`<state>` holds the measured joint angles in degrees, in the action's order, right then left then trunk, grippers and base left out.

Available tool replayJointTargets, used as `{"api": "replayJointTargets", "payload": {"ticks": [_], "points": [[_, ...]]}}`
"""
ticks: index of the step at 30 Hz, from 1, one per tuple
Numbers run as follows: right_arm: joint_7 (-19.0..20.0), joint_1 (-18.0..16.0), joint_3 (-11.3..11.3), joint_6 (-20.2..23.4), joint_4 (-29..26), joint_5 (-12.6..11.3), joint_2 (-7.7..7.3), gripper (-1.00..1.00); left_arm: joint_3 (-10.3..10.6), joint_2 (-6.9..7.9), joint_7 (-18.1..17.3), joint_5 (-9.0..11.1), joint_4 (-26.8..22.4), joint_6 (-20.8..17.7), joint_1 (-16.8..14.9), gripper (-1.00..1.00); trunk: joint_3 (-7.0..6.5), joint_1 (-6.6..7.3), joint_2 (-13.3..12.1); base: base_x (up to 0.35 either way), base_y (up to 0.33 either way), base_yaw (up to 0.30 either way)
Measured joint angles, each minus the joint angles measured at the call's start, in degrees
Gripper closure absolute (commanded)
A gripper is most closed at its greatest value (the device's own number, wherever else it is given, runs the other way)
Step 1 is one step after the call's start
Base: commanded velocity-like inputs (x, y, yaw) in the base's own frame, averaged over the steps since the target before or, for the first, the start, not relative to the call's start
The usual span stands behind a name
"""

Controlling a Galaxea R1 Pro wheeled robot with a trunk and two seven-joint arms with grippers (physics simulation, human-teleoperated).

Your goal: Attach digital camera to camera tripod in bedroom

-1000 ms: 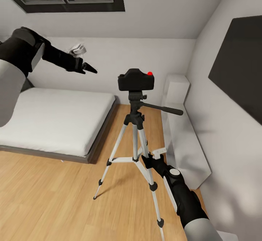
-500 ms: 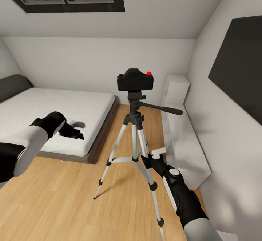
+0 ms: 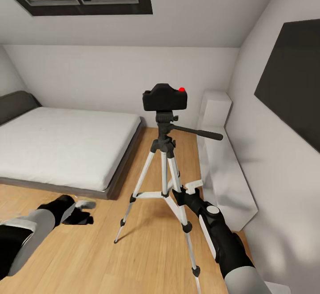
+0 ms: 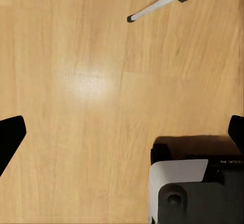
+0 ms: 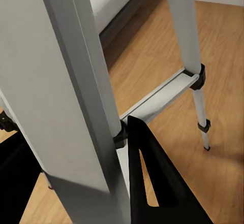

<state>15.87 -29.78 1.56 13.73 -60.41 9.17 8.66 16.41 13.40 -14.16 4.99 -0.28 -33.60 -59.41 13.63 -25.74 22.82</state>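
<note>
The digital camera sits on top of the camera tripod, red button up, and the tripod stands on the wooden floor between the bed and the white cabinet by the right wall. The long pan handle points toward that wall and its black TV.

Down low, the right gripper is on the near tripod leg — in the right wrist view the silver leg runs between the two black fingers, which close around it. The left gripper hangs low over the floor in front of the bed, well apart from the tripod. Its wrist view shows its fingertips spread wide over bare boards, with one tripod foot beyond — nothing held.
</note>
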Motion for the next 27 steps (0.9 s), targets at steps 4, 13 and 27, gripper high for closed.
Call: {"api": "replayJointTargets", "payload": {"ticks": [4,13,27], "points": [[0.0,-0.01,0.01,0.04,0.01,0.04,0.01,1.0,-0.09,0.59,0.8,8.78,0.19,10.75,9.67,-1.0,0.0,0.0,0.0,0.0,0.0,0.0],[0.0,-0.01,0.02,0.07,-0.03,0.02,0.01,1.0,0.11,0.16,1.09,23.19,0.26,21.68,23.86,-1.0,0.0,0.0,0.01,0.0,0.0,0.0],[-0.02,-0.01,-0.08,0.08,0.02,-0.02,0.01,1.0,-0.09,-2.12,4.7,26.42,0.3,28.8,37.91,-1.0,0.0,-0.01,0.01,0.0,0.0,0.0]]}}
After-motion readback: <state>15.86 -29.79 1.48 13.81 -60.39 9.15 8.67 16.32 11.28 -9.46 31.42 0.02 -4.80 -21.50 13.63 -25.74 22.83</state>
